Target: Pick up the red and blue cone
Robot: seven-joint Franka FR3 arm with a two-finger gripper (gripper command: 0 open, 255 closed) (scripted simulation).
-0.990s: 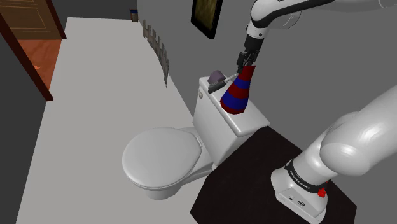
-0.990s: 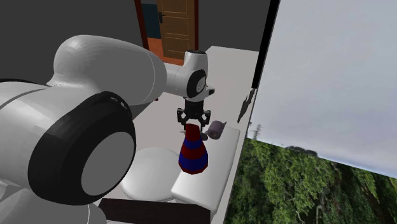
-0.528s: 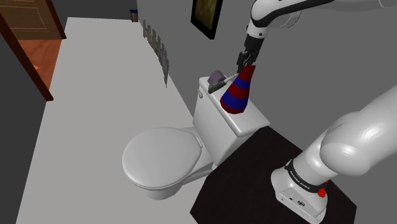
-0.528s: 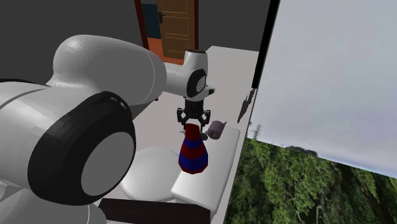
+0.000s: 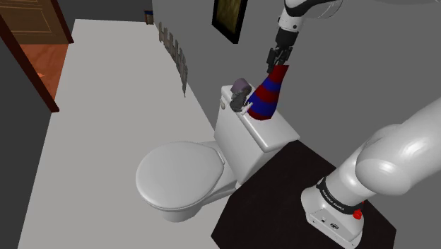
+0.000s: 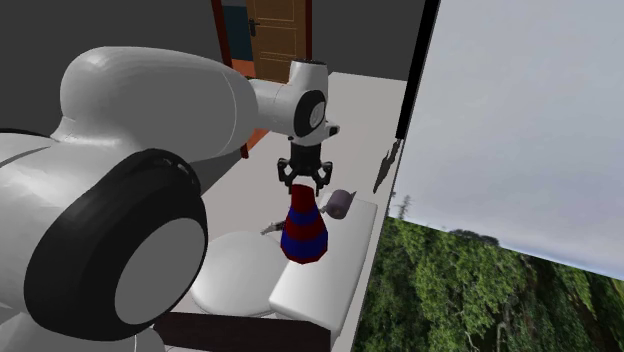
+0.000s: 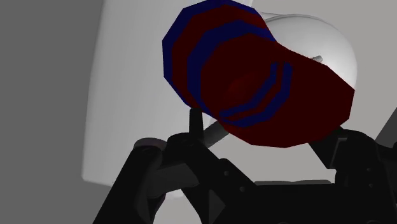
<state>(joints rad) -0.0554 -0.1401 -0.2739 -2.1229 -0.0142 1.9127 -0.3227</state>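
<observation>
The red and blue striped cone [image 5: 268, 95] hangs tilted just over the white toilet tank lid [image 5: 267, 136], wide end down. My black gripper [image 5: 278, 61] is shut on its narrow top. From the second exterior view the gripper [image 6: 303, 183] comes straight down onto the cone [image 6: 303, 230]. Seen from the wrist, the cone [image 7: 254, 76] spreads out beyond the gripper [image 7: 261, 137], with one black finger [image 7: 184, 156] on each side of its neck.
A small grey-purple object [image 5: 240, 88] lies on the tank lid's far end, close beside the cone. The closed toilet seat [image 5: 180, 173] is in front. A dark mat [image 5: 283, 185] and my stand [image 5: 332, 212] are at lower right; a framed picture [image 5: 227, 18] hangs above.
The gripper has risen with the cone, taking its base off the tank lid. The grey-purple object beside it has shifted a little.
</observation>
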